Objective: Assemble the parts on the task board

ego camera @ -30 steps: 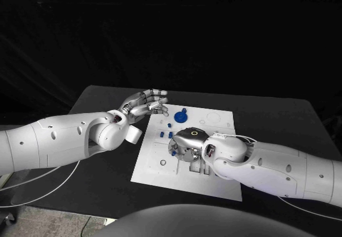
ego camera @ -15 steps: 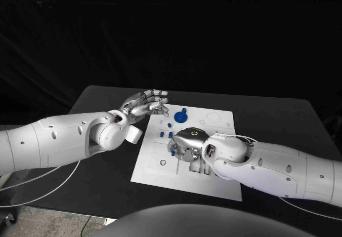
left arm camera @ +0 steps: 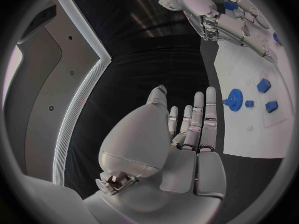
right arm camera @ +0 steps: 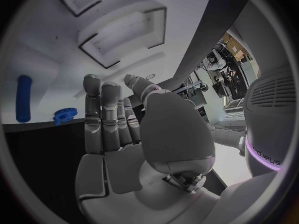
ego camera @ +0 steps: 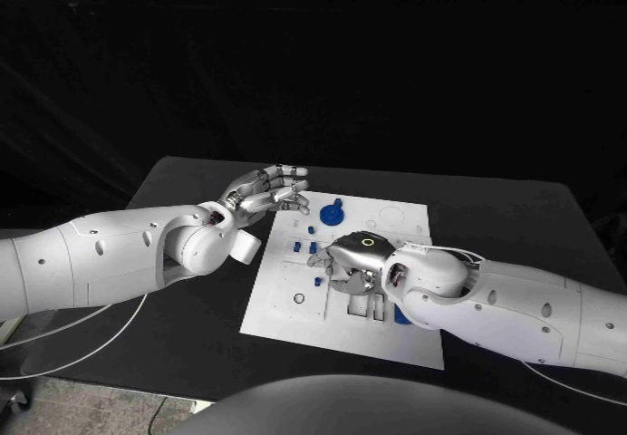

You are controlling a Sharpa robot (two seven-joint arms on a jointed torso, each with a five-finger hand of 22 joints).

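Right hand (ego camera: 351, 263) shifted slightly over task board (ego camera: 405, 217) with blue parts (ego camera: 332, 216)

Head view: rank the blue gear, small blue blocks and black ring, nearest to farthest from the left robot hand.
1. Blue gear, just beside the left robot hand.
2. Small blue blocks, mid-board.
3. Black ring, board's near left.
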